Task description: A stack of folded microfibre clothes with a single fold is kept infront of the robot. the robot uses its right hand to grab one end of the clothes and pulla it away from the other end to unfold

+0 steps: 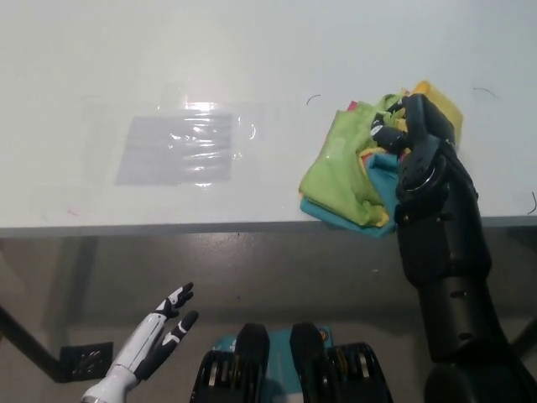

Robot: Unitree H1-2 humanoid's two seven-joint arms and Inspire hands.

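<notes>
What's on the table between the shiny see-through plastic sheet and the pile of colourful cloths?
Nothing. In the head view, only bare white table lies between the clear plastic sheet and the stack of coloured microfibre cloths.

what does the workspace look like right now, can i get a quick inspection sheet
Surface: white table, bare on most of its top, front edge running across mid-frame.
Job's things: stack of cloths at the table's front right, rumpled; green cloth on top, with blue, yellow and a little pink showing around and under it.
Clutter: clear plastic sheet lying flat on the table, left of the stack.
Hands: right hand closed on the top edge of the green cloth; left hand open below the table edge at lower left, holding nothing.
Cables: nothing seen.
Surroundings: grey floor under the table, with a dark plate at lower left.
</notes>
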